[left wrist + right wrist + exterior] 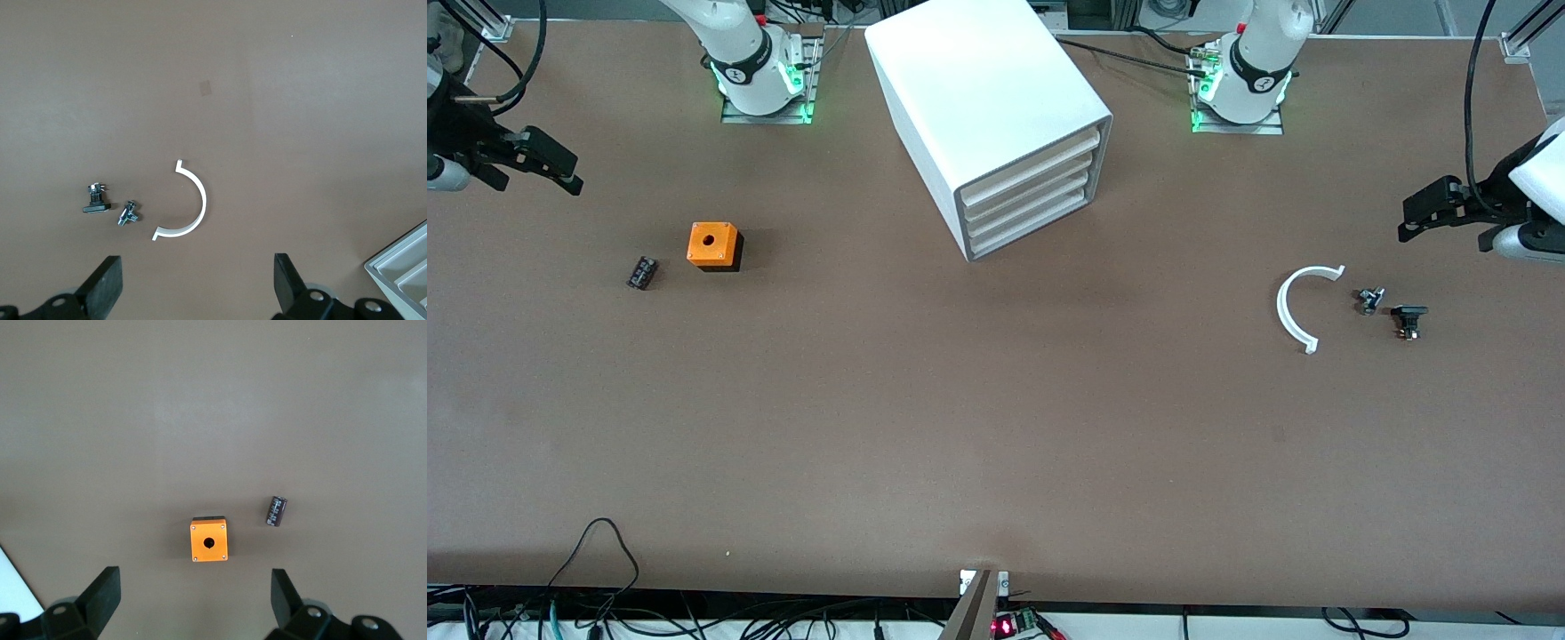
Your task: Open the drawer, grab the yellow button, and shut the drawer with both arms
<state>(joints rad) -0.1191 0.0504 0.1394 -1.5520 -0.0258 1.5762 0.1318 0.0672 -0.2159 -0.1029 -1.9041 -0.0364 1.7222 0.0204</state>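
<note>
The white cabinet [987, 98] stands at the table's middle, near the arms' bases. Its topmost drawer [1032, 162] is shut, like the three below it. The button is out of view. My left gripper [1407, 222] hangs open and empty over the left arm's end of the table; in the left wrist view [197, 287] its fingers stand wide apart. My right gripper [569, 173] hangs open and empty over the right arm's end of the table; in the right wrist view [195, 600] its fingers are also wide apart.
An orange cube with a hole [713, 245] [209, 539] and a small black part [641, 272] [276, 511] lie toward the right arm's end. A white half ring [1294, 307] [193, 200] and two small dark parts [1370, 300] [1408, 320] lie toward the left arm's end.
</note>
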